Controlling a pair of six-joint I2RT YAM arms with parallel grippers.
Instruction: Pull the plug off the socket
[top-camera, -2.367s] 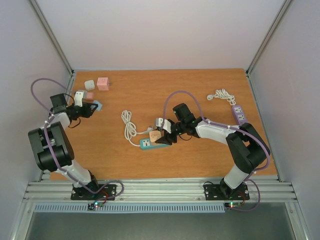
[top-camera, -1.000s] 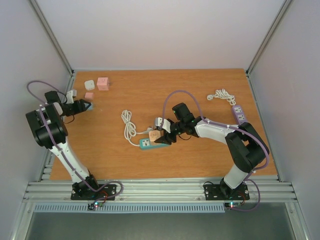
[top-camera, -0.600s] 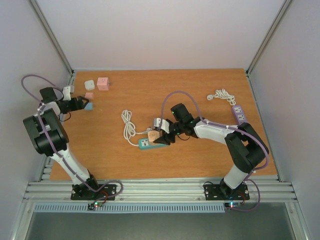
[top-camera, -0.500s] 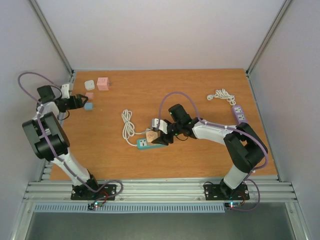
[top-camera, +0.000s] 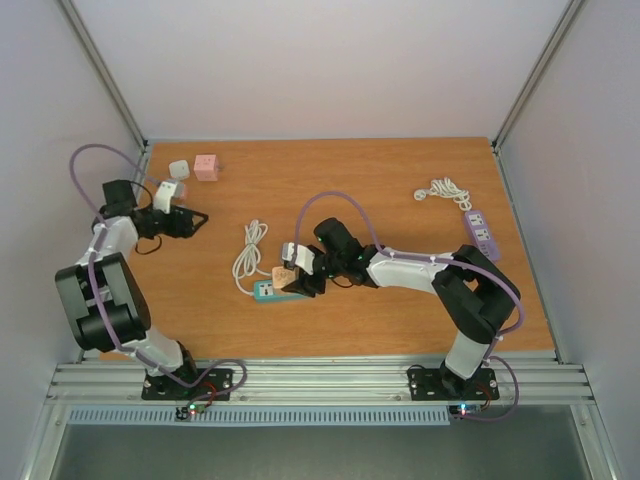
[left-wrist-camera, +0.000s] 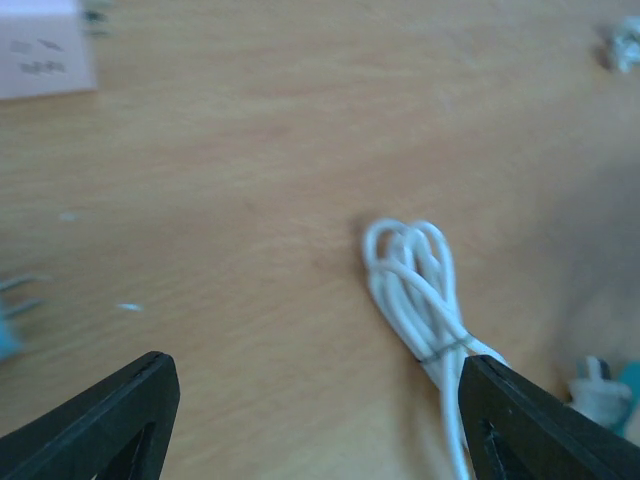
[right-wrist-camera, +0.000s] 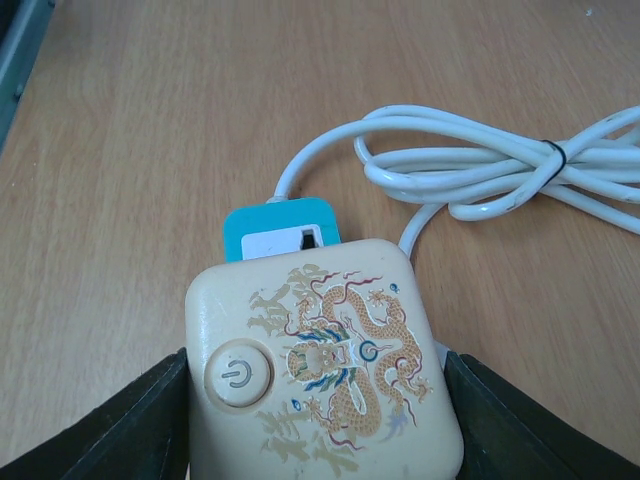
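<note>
The plug and its teal socket strip have slid left across the tabletop along with the right jaws, while the left arm has swung back inward.

The cream plug, printed with a dragon and a round power button, sits on the strip just left of the tabletop's middle, and the right jaws are closed against its two sides. The strip's white cable lies bundled just beyond. The left jaws stand wide apart over bare wood, holding nothing. A pink cube rests in the far left corner.
</note>
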